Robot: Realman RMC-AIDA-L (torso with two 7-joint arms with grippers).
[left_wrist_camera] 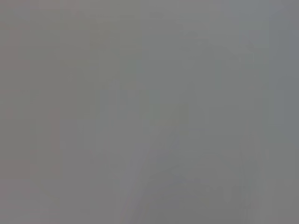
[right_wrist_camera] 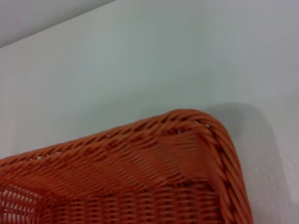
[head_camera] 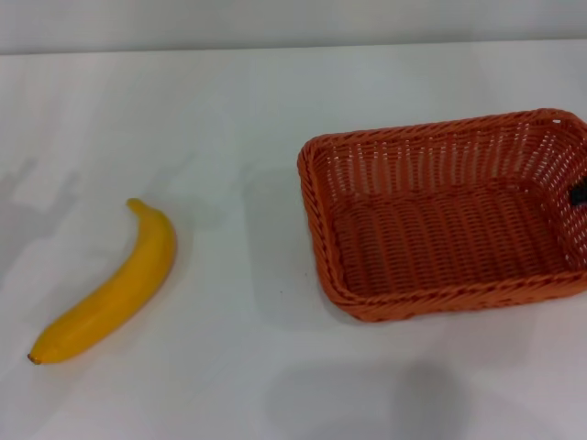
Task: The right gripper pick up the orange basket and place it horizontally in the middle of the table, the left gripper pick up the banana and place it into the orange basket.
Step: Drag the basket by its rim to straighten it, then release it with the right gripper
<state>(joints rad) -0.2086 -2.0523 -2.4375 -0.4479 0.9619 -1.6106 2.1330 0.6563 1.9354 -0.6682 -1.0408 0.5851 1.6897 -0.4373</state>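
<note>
Evidently basket step: right gripper (head_camera: 579, 194) at orange basket (head_camera: 440, 229) right wall, jaws unreadable; next, let go of it and draw away.

A plain pale grey wall (head_camera: 275, 23) runs as a narrow, unmarked band across the far side of the head view. The left wrist view shows only featureless grey, with nothing there to make out.
</note>
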